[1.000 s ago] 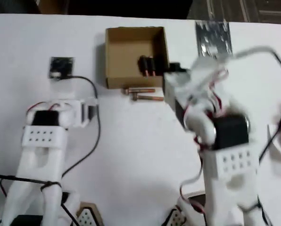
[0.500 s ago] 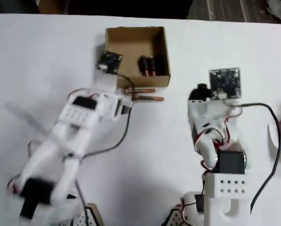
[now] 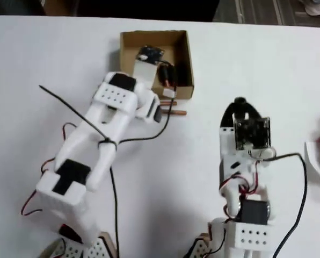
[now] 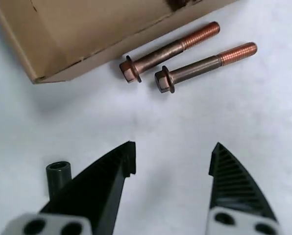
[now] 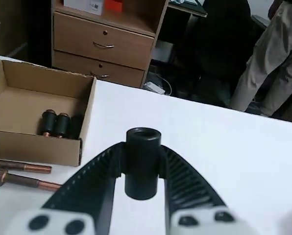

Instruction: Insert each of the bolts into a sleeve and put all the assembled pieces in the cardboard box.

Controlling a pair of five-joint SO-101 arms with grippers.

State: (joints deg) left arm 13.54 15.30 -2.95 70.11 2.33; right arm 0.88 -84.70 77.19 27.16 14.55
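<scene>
White table surface (image 3: 20, 107) is spread under both arms. Nearest, the right gripper (image 5: 142, 159) is held above the table, to the right of the box and apart from it. Its two black fingers are closed firmly on a black cylindrical sleeve (image 5: 142, 169), which is kept upright with its hollow end turned upward.

Further on, the left gripper (image 4: 174, 147) is held low over bare table in front of the box, with its fingers spread widely, and nothing is held between them. A small black hollow cylinder (image 4: 58, 175) is seen standing upright just beside one of these fingers; whether it is touched by the finger cannot be told.

Just beyond the open fingers, two long copper-coloured bolts are laid side by side on the table, heads on the same side. The first bolt (image 4: 170, 49) is placed just beside the outer wall of the brown cardboard box (image 4: 87, 29), and the second bolt (image 4: 205, 63) is placed near it, on the side away from the box.

Inside the box, two assembled pieces (image 5: 55, 123), black sleeves with copper ends, are laid together against one wall. Behind the table, a wooden drawer cabinet (image 5: 107, 44) is seen.
</scene>
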